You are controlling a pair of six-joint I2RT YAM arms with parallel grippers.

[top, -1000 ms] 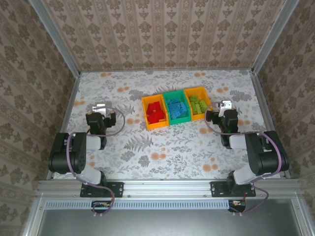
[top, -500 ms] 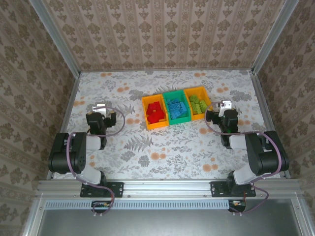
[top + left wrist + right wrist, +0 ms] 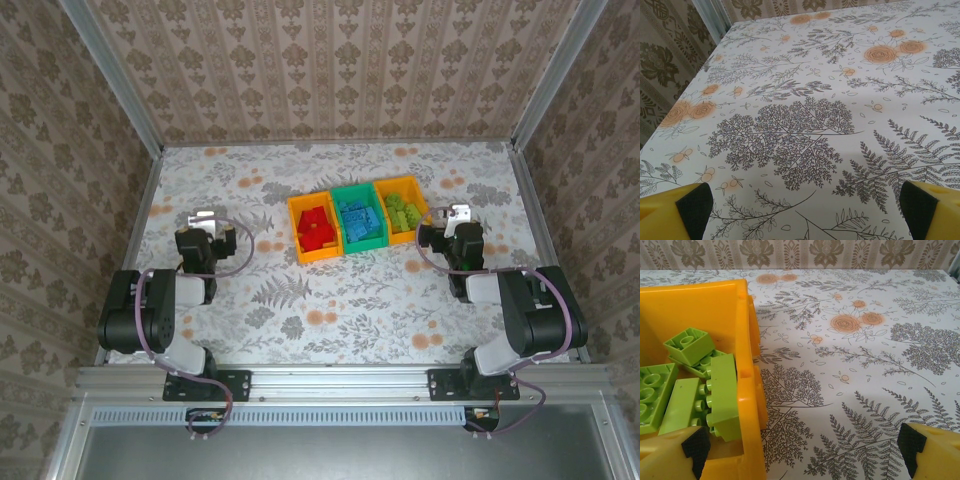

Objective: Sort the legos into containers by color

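- The three small open rectangular plastic bins stand side by side, touching, just beyond the middle of the floral-printed table cover (image 3: 330,290).
- The left orange plastic bin (image 3: 296,232) holds the small red studded bricks (image 3: 317,230) in a loose heap.
- The middle green plastic bin (image 3: 350,189) holds the small blue studded bricks (image 3: 360,222).
- The right orange plastic bin (image 3: 421,203) holds the small lime green studded bricks (image 3: 402,213). In the right wrist view, several of these green bricks (image 3: 722,390) lie flat or tilted against the bin's inner wall (image 3: 747,390).
- No brick can be made out on the table cover outside the bins.
- The left gripper (image 3: 205,217) sits over the left part of the table, well apart from the bins. In its own wrist view the left gripper (image 3: 805,210) is released: its two yellow fingers with black pads (image 3: 695,205) are spread wide at the lower corners, with nothing between them but patterned cover.
- The right gripper (image 3: 458,213) sits just beside the right orange bin, on its outer side. In its own wrist view the right gripper (image 3: 802,450) is also released and holds nothing. Its jaws are spread wide: one black-padded finger (image 3: 694,446) shows in front of the bin's near corner, and the other is over bare cover.
- Both arms are folded back near their bases at the near edge of the table.
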